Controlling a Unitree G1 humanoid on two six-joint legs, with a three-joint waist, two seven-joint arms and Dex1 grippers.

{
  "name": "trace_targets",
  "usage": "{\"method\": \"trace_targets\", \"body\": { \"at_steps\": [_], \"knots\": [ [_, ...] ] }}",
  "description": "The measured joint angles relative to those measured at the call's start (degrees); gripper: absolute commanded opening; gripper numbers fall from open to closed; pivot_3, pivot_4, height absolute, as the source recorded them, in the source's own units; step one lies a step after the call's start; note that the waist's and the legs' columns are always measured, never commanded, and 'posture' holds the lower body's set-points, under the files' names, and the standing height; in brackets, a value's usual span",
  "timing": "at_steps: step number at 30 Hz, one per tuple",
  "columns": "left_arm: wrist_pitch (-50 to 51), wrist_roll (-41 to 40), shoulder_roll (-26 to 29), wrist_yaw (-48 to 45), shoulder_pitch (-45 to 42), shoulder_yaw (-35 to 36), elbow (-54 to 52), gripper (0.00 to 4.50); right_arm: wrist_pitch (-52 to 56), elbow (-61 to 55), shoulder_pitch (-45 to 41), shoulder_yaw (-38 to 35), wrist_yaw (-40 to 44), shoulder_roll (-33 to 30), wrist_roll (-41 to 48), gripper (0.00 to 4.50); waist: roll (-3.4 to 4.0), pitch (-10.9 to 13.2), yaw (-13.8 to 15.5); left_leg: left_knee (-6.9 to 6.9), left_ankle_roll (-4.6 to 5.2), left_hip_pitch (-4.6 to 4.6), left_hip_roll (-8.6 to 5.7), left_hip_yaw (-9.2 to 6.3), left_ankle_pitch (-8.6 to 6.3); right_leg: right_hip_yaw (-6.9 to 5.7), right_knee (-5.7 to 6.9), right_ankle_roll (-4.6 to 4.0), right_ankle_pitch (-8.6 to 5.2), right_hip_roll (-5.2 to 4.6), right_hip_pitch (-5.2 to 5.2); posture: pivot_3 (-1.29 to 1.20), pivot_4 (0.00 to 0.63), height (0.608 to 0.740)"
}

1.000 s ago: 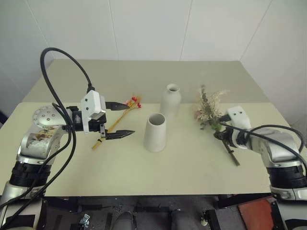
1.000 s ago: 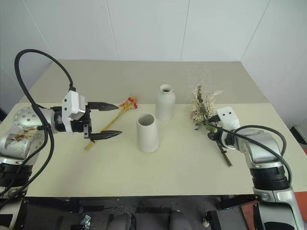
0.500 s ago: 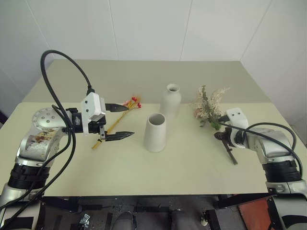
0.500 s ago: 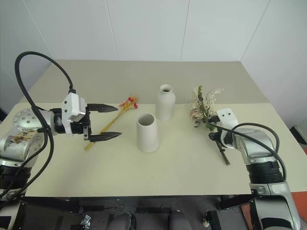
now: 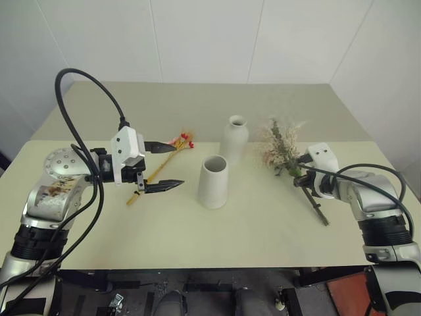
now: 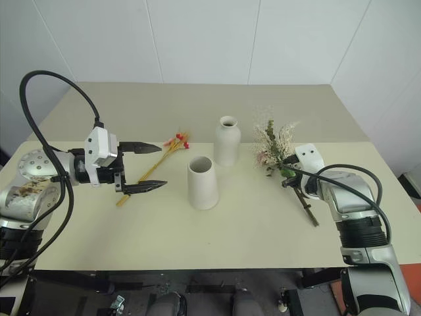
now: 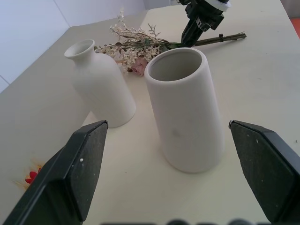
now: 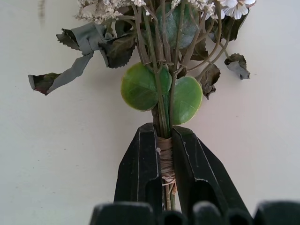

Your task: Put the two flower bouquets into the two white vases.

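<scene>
Head views. Two vases stand mid-table: the wide-mouthed cone vase (image 5: pixel 213 182) nearer, the narrow-necked bottle vase (image 5: pixel 234 139) just behind it to the right. Two bouquets are present. The slim yellow bunch (image 5: pixel 162 164) with red flowers lies flat on the table (image 5: pixel 263 224), left of the vases, below the left gripper (image 5: pixel 162 166), whose jaws stand released and wide, holding nothing. The rose bouquet (image 6: pixel 274 146) is on the right, its stem running toward the near right; the right gripper (image 6: pixel 294 184) meets that stem.

Left wrist view. Both vases are upright and empty. Beyond them lies the rose bouquet, with the right gripper on its stem.

Right wrist view. The black fingers (image 8: pixel 140 164) are clenched on the twine-bound stem, just below two round green leaves.

Step in hand, by judgement: the grasp of the rose bouquet is made and neither vase is filled. The next move calls for lifting the bouquet, turning its stem downward and lowering it into a vase, probably the wide-mouthed one.
</scene>
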Motion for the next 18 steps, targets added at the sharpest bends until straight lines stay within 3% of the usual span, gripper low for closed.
{"method": "trace_targets", "body": {
  "at_steps": [3, 6, 10, 14, 18],
  "knots": [
    [0.0, 0.0, 0.0, 0.09, 0.27, 0.01, -0.04, 4.5, -3.54, 0.25, -0.5, 0.0, -1.69, 0.98, -1.67, 0.19, 0.0, 0.0, -0.18, 0.0, 0.0, 0.0, 0.0, 0.01, 0.0, 0.01, 0.01, 0.0, 0.0, 0.0, -0.01, 0.0, 0.15, 0.74],
    [0.0, 0.0, -0.01, 0.16, 0.61, 0.03, -0.11, 4.5, -13.59, 0.8, -2.82, -2.48, -4.48, 5.05, -2.1, 0.19, 0.0, 0.0, -0.93, -0.01, 0.0, 0.0, 0.0, 0.0, 0.0, 0.02, 0.03, 0.0, 0.0, 0.01, -0.03, 0.0, 0.15, 0.74],
    [-0.08, 0.0, -0.01, 0.46, 0.68, 0.08, -0.02, 4.5, -33.33, 5.1, -11.71, -7.22, -10.87, 12.69, -2.39, 0.19, 0.02, 0.01, -1.67, -0.03, 0.0, 0.0, 0.01, 0.0, 0.0, 0.03, 0.07, -0.01, 0.01, 0.01, -0.07, 0.0, 0.15, 0.74],
    [-0.15, -0.03, 0.21, 0.95, 1.01, 1.01, 0.3, 4.5, -44.92, 14.07, -22.47, -11.6, -16.89, 20.01, -1.47, 0.19, 0.02, 0.01, -1.75, -0.05, -0.01, 0.02, 0.04, -0.02, 0.0, 0.0, 0.1, -0.03, 0.02, 0.0, -0.05, 0.0, 0.15, 0.74],
    [-0.16, -0.04, 1.22, 1.91, 1.97, 3.82, 0.73, 4.5, -59.48, 22.72, -27.11, -12.94, -18.69, 26.18, -0.86, 0.19, 0.03, 0.02, -1.98, -0.11, -0.01, 0.0, 0.04, -0.03, 0.0, -0.02, 0.14, -0.04, 0.03, -0.01, -0.06, 0.0, 0.15, 0.74]
  ]
}}
